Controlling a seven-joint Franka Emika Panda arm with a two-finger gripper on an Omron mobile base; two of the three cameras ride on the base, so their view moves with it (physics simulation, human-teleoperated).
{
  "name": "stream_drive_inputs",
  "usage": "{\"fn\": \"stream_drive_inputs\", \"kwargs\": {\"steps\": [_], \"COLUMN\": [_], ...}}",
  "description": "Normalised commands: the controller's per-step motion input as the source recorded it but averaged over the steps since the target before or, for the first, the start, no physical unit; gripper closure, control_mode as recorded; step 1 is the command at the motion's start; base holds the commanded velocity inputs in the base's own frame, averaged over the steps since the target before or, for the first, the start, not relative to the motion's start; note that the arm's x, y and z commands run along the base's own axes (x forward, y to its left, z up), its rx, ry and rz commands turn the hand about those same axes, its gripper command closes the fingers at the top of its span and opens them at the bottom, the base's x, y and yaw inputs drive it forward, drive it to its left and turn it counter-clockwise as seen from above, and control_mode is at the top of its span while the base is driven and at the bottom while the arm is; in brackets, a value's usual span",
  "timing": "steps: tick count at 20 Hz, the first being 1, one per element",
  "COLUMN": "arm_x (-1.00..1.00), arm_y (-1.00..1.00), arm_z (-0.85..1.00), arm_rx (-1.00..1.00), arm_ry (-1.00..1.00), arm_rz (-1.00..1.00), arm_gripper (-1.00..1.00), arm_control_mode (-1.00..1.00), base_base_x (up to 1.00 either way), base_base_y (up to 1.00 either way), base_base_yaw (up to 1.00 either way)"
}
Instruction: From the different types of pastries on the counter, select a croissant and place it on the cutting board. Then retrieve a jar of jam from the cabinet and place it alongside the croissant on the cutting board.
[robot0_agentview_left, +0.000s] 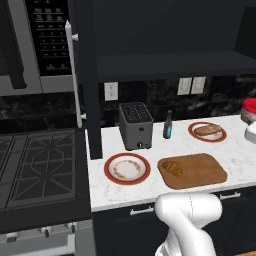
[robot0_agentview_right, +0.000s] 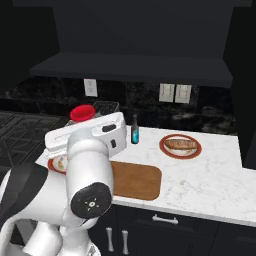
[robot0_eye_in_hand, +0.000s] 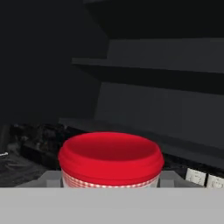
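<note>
Gripper is clamping the jar by its body just under the red lid, carrying it in the air in front of the cabinet, above the tabletop. Jar is sitting upright, lid up, its axis vertical. It is probably light, rigid, smooth-walled and breakable, so a firm hold across the body suits it. Croissant is lying at 9 o'clock on the board, long axis slanting.

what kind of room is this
A rendered home kitchen: a gas stove beside a marble counter, a toaster by the backsplash, and dark wall cabinets above.
</note>
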Motion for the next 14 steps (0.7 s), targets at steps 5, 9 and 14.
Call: {"fn": "stream_drive_inputs", "kwargs": {"steps": [5,9,14], "arm_x": [-0.75,0.0,0.32], "arm_y": [-0.41,-0.16,0.5], "arm_z": [-1.0,-1.0,-1.0], "arm_rx": [0.0,0.0,0.0], "arm_ry": [-0.11,-0.22,-0.28], "arm_rz": [-0.41,-0.12,0.12], "arm_gripper": [1.0,1.0,1.0], "arm_control_mode": [-1.0,-1.0,-1.0], "base_base_x": [0.0,0.0,0.0], "base_base_y": [0.0,0.0,0.0], "base_base_yaw": [0.0,0.0,0.0]}}
